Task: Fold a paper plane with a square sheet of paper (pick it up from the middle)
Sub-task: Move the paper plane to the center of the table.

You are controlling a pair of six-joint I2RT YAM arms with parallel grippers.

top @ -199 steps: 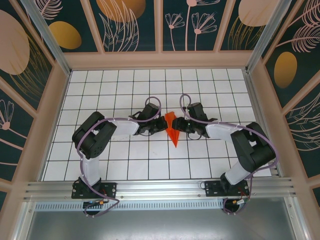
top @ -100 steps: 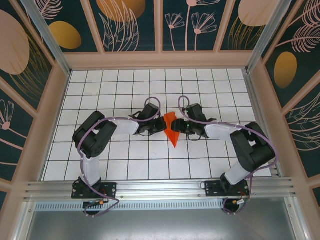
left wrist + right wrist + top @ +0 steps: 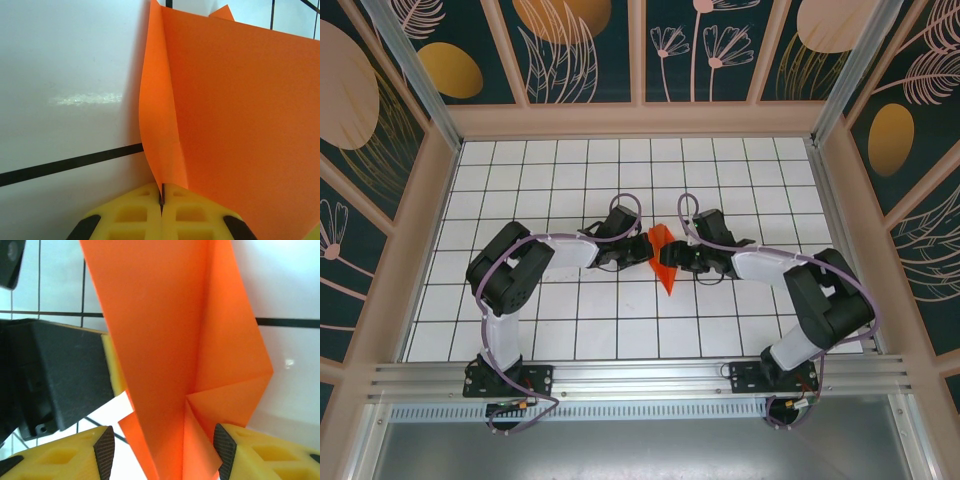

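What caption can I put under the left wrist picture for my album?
The left pincer pinches the folded orange paper over the white table.

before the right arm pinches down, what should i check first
1. Left claw shut on the orange paper: ok, its edge is pinched between the yellow fingers.
2. Right claw open: ok, its pads stand apart.
3. Paper between the right claw's pads: ok, the folded layers run down between them.
4. Room between the two claws: cannot tell; the left claw's black body sits close beside the right claw's left pad.
5. Paper lifted off the table: cannot tell from above.
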